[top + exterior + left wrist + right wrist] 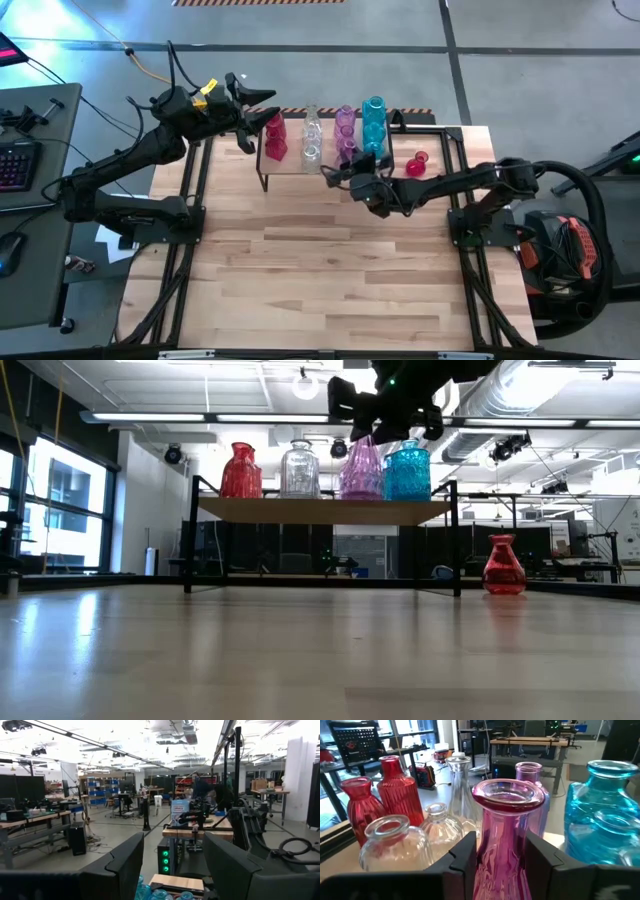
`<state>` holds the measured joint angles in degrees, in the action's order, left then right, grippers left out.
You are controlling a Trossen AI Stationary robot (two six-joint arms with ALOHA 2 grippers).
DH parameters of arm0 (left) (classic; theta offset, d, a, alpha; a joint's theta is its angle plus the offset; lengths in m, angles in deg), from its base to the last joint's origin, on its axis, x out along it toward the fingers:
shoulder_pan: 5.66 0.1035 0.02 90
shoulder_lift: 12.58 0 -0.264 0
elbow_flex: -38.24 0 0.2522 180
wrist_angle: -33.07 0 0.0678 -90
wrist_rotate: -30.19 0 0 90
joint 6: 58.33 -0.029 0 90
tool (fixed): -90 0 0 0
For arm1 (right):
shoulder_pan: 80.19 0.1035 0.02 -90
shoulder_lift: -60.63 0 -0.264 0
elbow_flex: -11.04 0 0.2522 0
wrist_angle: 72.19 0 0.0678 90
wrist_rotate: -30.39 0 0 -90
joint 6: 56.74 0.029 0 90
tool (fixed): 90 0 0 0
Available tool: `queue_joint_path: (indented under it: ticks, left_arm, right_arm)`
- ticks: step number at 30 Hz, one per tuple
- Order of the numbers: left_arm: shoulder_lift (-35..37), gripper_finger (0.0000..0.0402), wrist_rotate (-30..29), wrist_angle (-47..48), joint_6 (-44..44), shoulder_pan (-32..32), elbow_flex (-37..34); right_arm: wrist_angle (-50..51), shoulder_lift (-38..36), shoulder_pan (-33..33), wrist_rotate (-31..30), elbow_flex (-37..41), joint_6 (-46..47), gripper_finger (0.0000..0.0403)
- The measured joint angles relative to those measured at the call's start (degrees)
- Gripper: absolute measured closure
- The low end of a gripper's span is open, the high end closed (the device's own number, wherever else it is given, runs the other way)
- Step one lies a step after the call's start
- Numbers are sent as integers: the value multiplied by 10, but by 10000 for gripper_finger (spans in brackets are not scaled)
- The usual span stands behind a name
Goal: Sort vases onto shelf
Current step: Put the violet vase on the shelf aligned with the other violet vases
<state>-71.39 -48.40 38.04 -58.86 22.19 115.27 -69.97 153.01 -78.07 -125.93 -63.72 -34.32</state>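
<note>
Plank-topped and pale, the bench (pixel 330 270) fills the high view, with the shelf (pixel 330 165) at its far edge. Vases stand on the shelf in colour groups: red vases (pixel 274 138) at the left, clear vases (pixel 312 138) next, pink-purple vases (pixel 345 128), then teal vases (pixel 374 125). One lone red vase (pixel 417 163) stands on the bench just right of the shelf. The left hand (pixel 262 105) hangs above the shelf's left end, over the red vases. The right hand (pixel 343 172) reaches to the shelf's near edge at the purple group.

From bench height, the shelf top (pixel 325 510) carries a red, a clear, a pink-purple vase (pixel 362 472) and a teal one in a row, and the right hand (pixel 385 420) sits over the pink-purple vase's neck. The lone red vase (pixel 503 566) stands on the bench beside the shelf's right leg.

Through the left wrist camera, the left hand's fingers (pixel 117 867) stand apart and empty, teal rims low between them.

Through the right wrist camera, the right hand's fingers (pixel 465 860) are clamped on either side of the pink-purple vase (pixel 507 830), which stands upright among the others.
</note>
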Motion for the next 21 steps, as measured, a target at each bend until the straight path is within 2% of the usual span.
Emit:
queue_joint_path:
  ticks: [12, 21]
  left_arm:
    - [0, 207, 0, 9, 3, 0, 0]
    - [-2, 207, -1, 57, 3, 0, 0]
  right_arm:
    - [-5, 0, -14, 17, 0, -11, 296]
    - [-7, -1, -19, 25, 0, -21, 295]
